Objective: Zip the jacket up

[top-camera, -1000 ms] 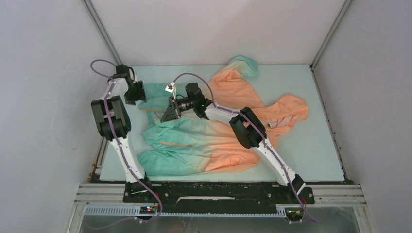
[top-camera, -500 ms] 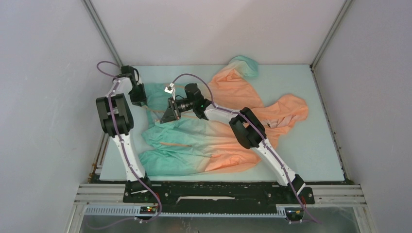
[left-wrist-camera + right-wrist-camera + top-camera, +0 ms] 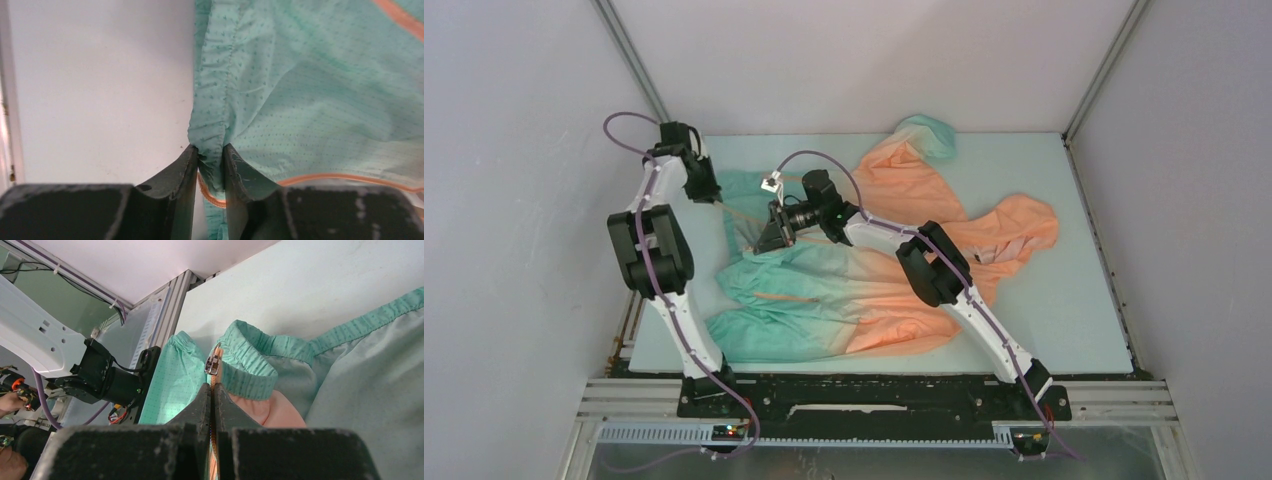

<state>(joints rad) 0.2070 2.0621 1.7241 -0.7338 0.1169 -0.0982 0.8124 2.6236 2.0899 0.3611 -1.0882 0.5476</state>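
The jacket [image 3: 894, 280] lies spread on the table, its teal hem to the left and its orange hood [image 3: 1019, 232] to the right. At the far left my left gripper [image 3: 706, 193] [image 3: 209, 150] is shut on a bunched fold of the teal hem [image 3: 212, 90]; an orange zip tape [image 3: 350, 177] runs off below it. My right gripper [image 3: 764, 240] [image 3: 213, 386] is shut on the orange zip tape. The metal zip slider [image 3: 213, 363] sits just past its fingertips, beside the teal hem band [image 3: 250, 377].
The pale table [image 3: 1064, 310] is boxed in by grey walls with metal corner posts [image 3: 629, 65]. My left arm's black motor housing [image 3: 102, 379] shows close by in the right wrist view. A sleeve with a teal cuff [image 3: 929, 135] reaches toward the back edge.
My left gripper has narrowed onto the hem and lifted a little, drawing the jacket's edge out into a taut line. The right arm has barely moved.
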